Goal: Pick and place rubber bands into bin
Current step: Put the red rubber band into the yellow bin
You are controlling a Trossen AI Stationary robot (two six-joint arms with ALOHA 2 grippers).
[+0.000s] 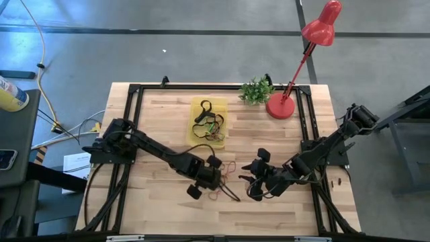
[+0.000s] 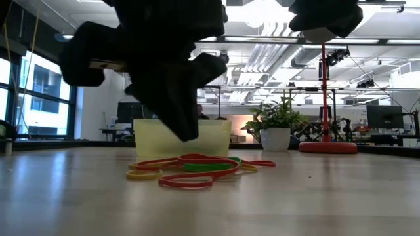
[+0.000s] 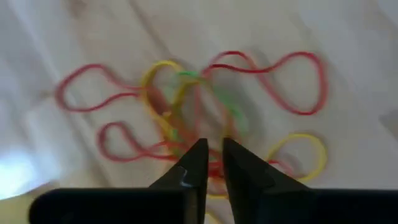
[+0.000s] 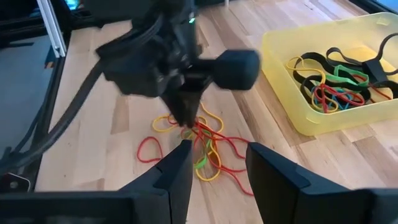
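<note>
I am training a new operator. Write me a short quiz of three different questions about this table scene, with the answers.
1. True or false: the yellow bin already holds some rubber bands.
2. Which gripper is down at the loose pile of rubber bands on the table? A) left gripper B) right gripper C) neither
3. Fill in: the red desk lamp stands next to a small potted ____.

Key
1. True. Black, red, green and yellow bands lie inside it.
2. A. The left gripper has its fingertips at the pile with a narrow gap between them; the right gripper waits open nearby, pointed toward the same pile.
3. Plant, at the far edge of the table.
</note>
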